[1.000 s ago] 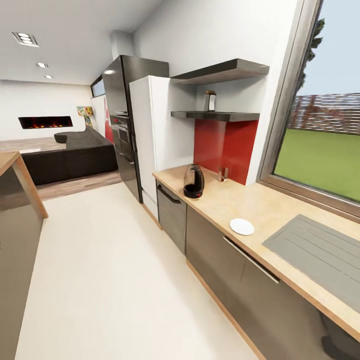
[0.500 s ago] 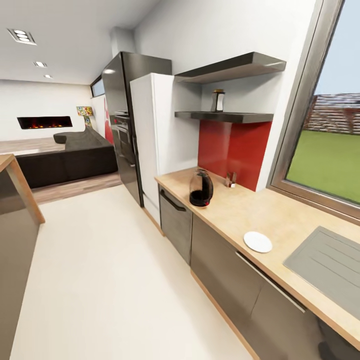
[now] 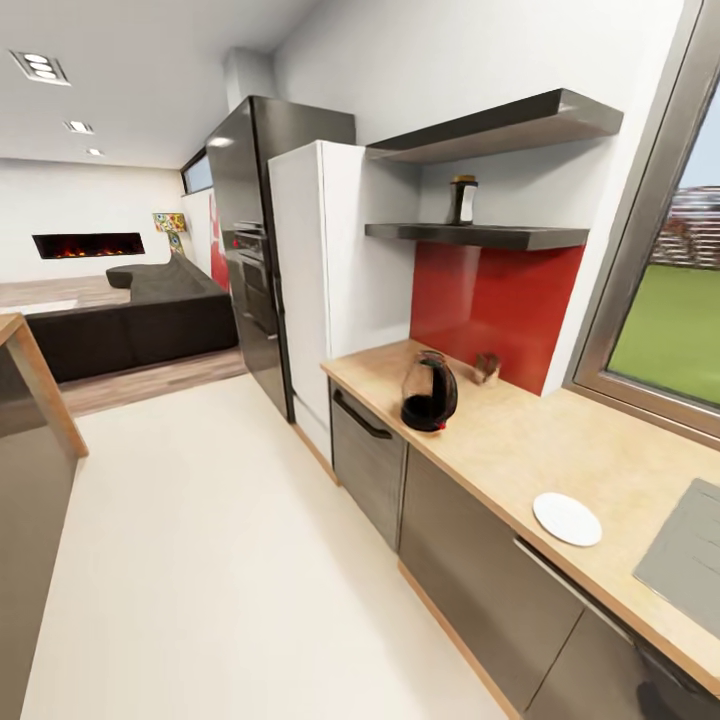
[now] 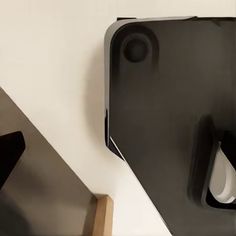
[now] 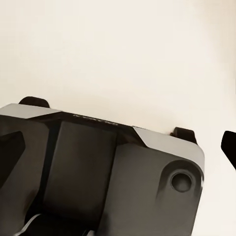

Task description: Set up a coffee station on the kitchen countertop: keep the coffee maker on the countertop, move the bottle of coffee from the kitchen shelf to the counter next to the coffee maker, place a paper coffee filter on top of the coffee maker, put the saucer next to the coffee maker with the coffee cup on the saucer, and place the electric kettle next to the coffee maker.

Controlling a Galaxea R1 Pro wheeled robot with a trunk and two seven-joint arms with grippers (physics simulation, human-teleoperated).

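Note:
On the lower wall shelf (image 3: 480,235) stands the dark bottle of coffee (image 3: 461,200). A rounded glass kettle (image 3: 430,392) sits on the wooden countertop (image 3: 520,440), with a small coffee cup (image 3: 487,367) behind it at the red backsplash. Nearer to me, a white saucer (image 3: 567,519) lies close to the counter's front edge. My right gripper (image 5: 118,147) hangs open over the floor, dark fingertips (image 5: 10,147) far apart. My left gripper (image 4: 118,152) also looks open, one fingertip (image 4: 10,152) at the edge. The paper filter is out of view.
A white fridge (image 3: 320,290) and a black oven tower (image 3: 250,240) stand past the counter's far end. A grey sink drainer (image 3: 690,555) is set into the counter at right. A wooden-edged island (image 3: 40,400) stands at left across the pale floor. My dark base (image 4: 167,123) is below.
The camera has moved forward along the counter; shelf, kettle and saucer appear nearer and further right. Nothing on the counter itself has moved.

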